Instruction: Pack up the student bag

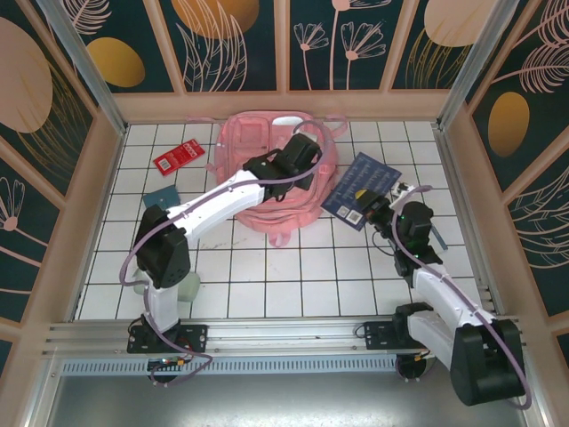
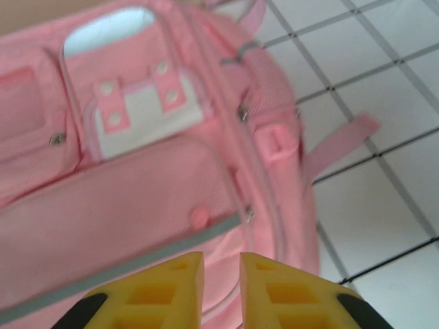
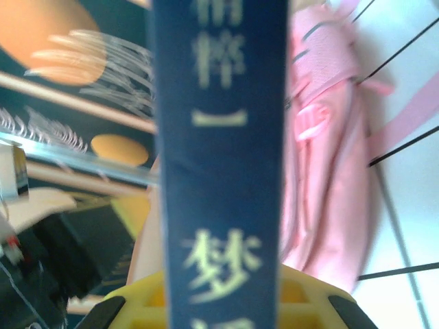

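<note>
The pink student bag (image 1: 258,151) lies flat at the back middle of the tiled table, front pockets facing up. My left gripper (image 1: 307,153) hovers over its right half. In the left wrist view the yellow fingers (image 2: 171,288) stand a narrow gap apart with nothing between them, just above the bag's large front pocket (image 2: 137,199) and its grey strip. My right gripper (image 1: 380,210) is shut on a dark blue book (image 1: 363,185), held just right of the bag. In the right wrist view the book's spine (image 3: 219,137) rises between the fingers, with the bag (image 3: 329,171) behind it.
A red booklet (image 1: 178,157) lies at the back left, and a small teal item (image 1: 162,193) sits in front of it near the left arm. One pink strap (image 2: 343,140) trails onto the tiles to the bag's right. Wooden walls enclose the table on three sides.
</note>
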Controlling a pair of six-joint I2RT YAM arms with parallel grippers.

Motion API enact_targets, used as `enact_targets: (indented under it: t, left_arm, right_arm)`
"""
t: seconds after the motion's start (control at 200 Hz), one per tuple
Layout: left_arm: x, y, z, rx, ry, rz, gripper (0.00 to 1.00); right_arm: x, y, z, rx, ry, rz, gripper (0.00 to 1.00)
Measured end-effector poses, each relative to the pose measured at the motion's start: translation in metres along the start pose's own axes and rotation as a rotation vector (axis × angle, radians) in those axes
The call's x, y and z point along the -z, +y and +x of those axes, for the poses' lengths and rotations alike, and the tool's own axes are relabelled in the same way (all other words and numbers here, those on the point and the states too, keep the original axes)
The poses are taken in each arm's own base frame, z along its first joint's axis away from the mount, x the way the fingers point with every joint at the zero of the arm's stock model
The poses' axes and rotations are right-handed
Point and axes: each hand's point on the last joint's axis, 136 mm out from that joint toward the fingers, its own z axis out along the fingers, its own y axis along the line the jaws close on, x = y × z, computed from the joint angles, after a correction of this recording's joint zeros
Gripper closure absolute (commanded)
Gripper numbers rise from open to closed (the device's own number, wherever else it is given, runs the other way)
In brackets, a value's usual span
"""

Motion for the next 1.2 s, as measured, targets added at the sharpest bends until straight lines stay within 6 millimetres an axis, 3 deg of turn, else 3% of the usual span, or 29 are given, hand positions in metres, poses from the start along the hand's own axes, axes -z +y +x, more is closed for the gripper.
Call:
enact_targets:
  t: [0.145,0.31,0.39,0.45,0.551,0.811,1.061,1.201]
  left_arm:
    - [0.0,0.008,0.041,-0.052,0.084,0.027,0.65]
    - [-0.011,-0.002,0.074,-0.12,0.174,0.092,0.6]
    - [-0.018,-0.006,0.084,-0.146,0.202,0.108,0.57]
    - [-0.024,-0.01,0.092,-0.165,0.225,0.125,0.49]
    - [-0.035,-0.017,0.104,-0.186,0.26,0.156,0.46]
    - [-0.065,-0.033,0.119,-0.229,0.315,0.19,0.29]
    - [-0.076,-0.033,0.128,-0.313,0.327,0.115,0.32]
    - [-0.084,-0.029,0.125,-0.354,0.306,0.038,0.55]
  right_arm:
    - [0.009,-0.03,-0.004,-0.022,-0.011,0.082,1.0]
    - [0.014,-0.039,-0.006,-0.036,-0.001,0.102,1.0]
    - [0.016,-0.038,-0.007,-0.031,-0.002,0.098,1.0]
    - [0.017,-0.037,-0.007,-0.025,-0.002,0.091,1.0]
    - [0.018,-0.036,-0.006,-0.024,0.001,0.085,1.0]
    - [0.02,-0.041,-0.002,-0.034,0.018,0.095,1.0]
    - [0.02,-0.04,-0.002,-0.032,0.02,0.09,1.0]
    - [0.02,-0.04,-0.002,-0.032,0.021,0.09,1.0]
